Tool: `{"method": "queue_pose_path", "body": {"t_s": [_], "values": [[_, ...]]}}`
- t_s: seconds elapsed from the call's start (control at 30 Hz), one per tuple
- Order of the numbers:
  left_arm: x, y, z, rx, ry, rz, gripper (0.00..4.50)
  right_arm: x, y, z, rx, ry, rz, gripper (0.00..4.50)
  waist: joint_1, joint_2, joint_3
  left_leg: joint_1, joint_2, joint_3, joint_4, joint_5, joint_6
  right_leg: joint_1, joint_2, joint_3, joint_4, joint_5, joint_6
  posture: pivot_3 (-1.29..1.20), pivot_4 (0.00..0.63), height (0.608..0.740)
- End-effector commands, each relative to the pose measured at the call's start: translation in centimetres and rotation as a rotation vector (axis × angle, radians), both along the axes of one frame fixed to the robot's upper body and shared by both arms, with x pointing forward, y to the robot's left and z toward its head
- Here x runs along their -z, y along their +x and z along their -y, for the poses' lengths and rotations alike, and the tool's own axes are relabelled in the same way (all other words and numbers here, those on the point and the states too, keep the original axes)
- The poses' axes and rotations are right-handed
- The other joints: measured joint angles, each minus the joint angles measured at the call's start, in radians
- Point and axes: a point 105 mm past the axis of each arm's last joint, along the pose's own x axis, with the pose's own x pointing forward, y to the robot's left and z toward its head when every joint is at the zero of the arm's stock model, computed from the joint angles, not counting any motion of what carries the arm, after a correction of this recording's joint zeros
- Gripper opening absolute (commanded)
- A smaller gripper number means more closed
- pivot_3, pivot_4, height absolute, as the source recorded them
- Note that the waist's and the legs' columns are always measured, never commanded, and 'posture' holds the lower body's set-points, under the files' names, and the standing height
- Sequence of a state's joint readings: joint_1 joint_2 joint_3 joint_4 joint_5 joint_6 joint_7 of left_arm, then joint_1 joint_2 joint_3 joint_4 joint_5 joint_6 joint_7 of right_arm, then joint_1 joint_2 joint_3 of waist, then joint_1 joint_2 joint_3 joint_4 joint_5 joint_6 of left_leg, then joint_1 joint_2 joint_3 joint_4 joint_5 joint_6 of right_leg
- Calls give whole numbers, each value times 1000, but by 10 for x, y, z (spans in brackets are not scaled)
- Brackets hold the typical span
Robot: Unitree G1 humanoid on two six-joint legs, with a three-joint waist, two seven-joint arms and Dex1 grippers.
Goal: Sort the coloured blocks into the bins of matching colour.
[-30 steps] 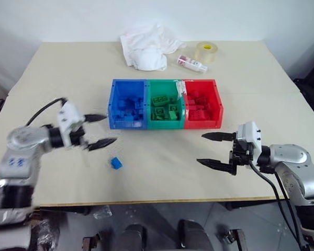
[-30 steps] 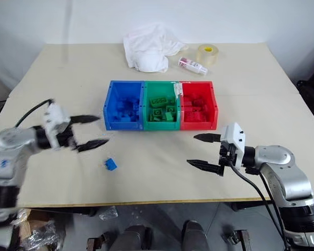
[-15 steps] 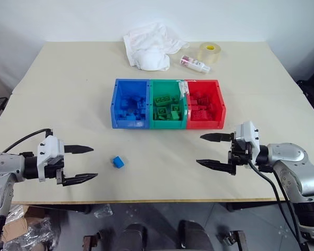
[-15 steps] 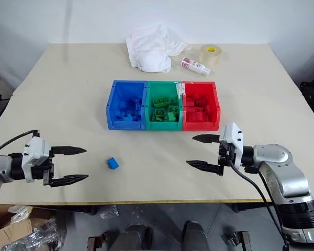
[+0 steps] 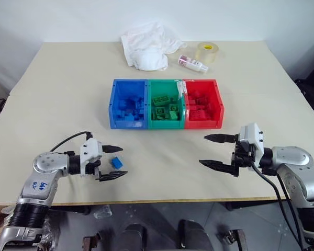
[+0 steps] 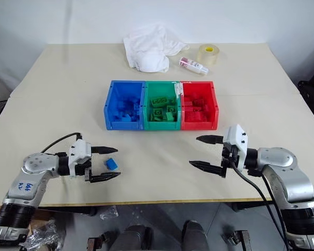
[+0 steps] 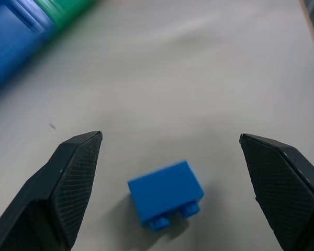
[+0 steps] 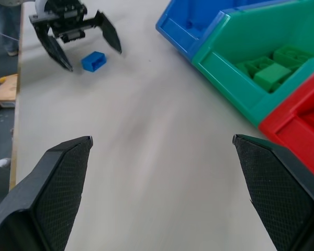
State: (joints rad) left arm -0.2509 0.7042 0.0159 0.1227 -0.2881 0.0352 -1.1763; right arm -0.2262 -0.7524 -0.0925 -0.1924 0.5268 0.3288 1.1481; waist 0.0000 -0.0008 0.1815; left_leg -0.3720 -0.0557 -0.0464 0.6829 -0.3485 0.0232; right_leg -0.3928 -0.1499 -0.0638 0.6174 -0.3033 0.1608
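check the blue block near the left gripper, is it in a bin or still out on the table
Out. The blue block lies on the bare table, well short of the blue bin, between the open fingers of the left gripper, untouched.

Smooth, faintly glossy plastic on the small blue studded block (image 7: 165,193), lying on the matt beige table top (image 5: 68,94). The left gripper's black fingers (image 7: 73,183) carry finely cross-hatched matt pads. The three joined bins (image 5: 166,104) in blue, green and red look like shiny moulded plastic. Crumpled white cloth (image 5: 146,44) looks soft, and the clear tape roll (image 5: 206,51) glossy.
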Motion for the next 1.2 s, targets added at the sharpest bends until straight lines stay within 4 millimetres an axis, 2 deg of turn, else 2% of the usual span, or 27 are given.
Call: {"method": "queue_pose_path", "body": {"t_s": [0.03, 0.23, 0.3, 0.37, 0.5, 0.63, 0.73, 0.83, 1.03, 1.2], "values": [[-1, 0, -4, 10, 14, 11, 3563, -13, -4, 3, 12, -1, 53, 4500, 0, 0, 0, 0, 0, 0, 0, 0, 0, 0, 0, 0, 0, 0, 0, 0, 150, 740], [-2, 5, -7, -1, 7, 14, 1669, -12, -6, 5, 30, -1, 54, 4500, 5, 0, 0, 0, 0, 0, 0, 0, 0, 0, 0, 0, 0, 0, 0, 0, 150, 740], [-6, 8, -6, -2, -2, 23, 1642, -12, -6, 5, 35, 0, 55, 4500, 5, 0, 0, 0, 0, 0, 1, 0, 0, 0, 0, 0, 0, 0, 0, 0, 150, 740], [-18, 14, -1, -8, -35, 59, 1642, -12, -7, 6, 40, 0, 57, 4500, 6, 0, 0, 0, 0, 0, 1, 0, 0, 0, 0, 0, 0, 0, 0, 0, 150, 740], [-58, 39, 12, -51, -137, 175, 1642, -13, -7, 6, 48, 2, 61, 4500, 19, 0, 0, 0, -1, 0, 2, 0, 0, 1, 0, 0, 0, 0, 0, 0, 150, 740], [-94, 81, 23, -170, -177, 248, 1642, -13, -7, 7, 54, 3, 64, 4500, 27, 0, 0, 0, -1, 0, 2, 0, 0, 1, 0, 0, 1, 0, 0, 0, 150, 740], [-102, 110, 27, -262, -174, 262, 1642, -13, -6, 6, 55, 4, 67, 4500, 25, -1, 0, 0, -3, 1, 3, 0, 0, 1, 0, 0, 2, 0, 0, 0, 150, 740], [-110, 134, 30, -334, -210, 277, 2593, -14, -6, 5, 55, 7, 73, 4500, 24, -1, 0, 0, -5, 1, 2, 0, 0, 0, 0, -1, 2, 0, 1, 0, 150, 740], [-112, 131, 48, -222, -235, 258, 4479, -14, -8, 6, 62, 7, 78, 4500, 19, -1, 0, 0, -4, 2, 1, 0, 0, -1, 0, -3, 2, 0, 1, 0, 150, 740], [-126, 118, 36, -170, -265, 297, 4494, -15, -10, 7, 64, 4, 78, 4500, 21, -1, 0, 0, -3, 2, 2, 0, 0, -1, 0, -3, 2, 0, 1, 0, 150, 740]]}}
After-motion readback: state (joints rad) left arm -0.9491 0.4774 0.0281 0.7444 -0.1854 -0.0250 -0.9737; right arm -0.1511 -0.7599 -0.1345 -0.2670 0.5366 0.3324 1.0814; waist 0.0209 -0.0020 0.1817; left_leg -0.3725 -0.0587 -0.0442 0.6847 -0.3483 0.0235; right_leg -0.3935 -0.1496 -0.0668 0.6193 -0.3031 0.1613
